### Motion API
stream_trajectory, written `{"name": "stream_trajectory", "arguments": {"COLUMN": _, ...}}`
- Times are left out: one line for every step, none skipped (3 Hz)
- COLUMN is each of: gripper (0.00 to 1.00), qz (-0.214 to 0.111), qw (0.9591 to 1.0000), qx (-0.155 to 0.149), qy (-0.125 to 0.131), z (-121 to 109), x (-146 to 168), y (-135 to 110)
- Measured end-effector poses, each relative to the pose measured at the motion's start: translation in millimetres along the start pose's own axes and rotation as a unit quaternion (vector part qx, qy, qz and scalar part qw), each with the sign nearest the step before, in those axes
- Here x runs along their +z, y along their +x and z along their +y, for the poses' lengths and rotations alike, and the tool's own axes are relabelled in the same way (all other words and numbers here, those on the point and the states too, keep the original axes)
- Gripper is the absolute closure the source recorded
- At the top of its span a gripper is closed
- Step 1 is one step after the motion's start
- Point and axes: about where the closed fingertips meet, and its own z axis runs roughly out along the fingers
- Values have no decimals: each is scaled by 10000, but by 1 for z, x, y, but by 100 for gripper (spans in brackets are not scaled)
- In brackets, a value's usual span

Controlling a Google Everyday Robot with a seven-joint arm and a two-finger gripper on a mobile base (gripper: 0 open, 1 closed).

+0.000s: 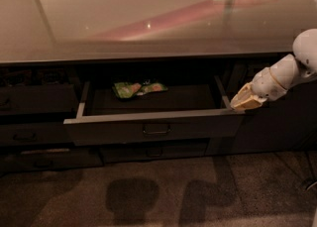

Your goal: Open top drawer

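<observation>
The top drawer point(153, 128) stands pulled out from under the counter, its flat dark grey front carrying a small centred loop handle point(156, 130). Its shallow tray holds a green snack packet point(137, 89) near the back. My gripper point(243, 103) is at the drawer's front right corner, at the level of the rim, on the end of my white arm point(292, 67), which comes in from the right edge.
A glossy counter top point(148, 18) runs above the drawer. Shorter grey drawers point(29, 134) stack at the left, one slightly ajar at the bottom. Another drawer front point(153, 151) sits below the open one. Brown carpet floor point(158, 191) lies in front.
</observation>
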Motion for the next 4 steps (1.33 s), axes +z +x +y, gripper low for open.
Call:
{"name": "stream_trajectory", "arguments": {"gripper": 100, "qz": 73, "qw": 9998, "qx": 194, "qy": 29, "z": -23, "x": 2, "y": 5}}
{"name": "stream_trajectory", "arguments": {"gripper": 100, "qz": 181, "qw": 9987, "qx": 477, "qy": -20, "z": -55, "x": 12, "y": 10}}
{"name": "stream_trajectory", "arguments": {"gripper": 100, "qz": 159, "qw": 9986, "qx": 443, "qy": 248, "z": -72, "x": -2, "y": 8}}
{"name": "stream_trajectory", "arguments": {"gripper": 100, "qz": 159, "qw": 9986, "qx": 443, "qy": 248, "z": -72, "x": -2, "y": 8}}
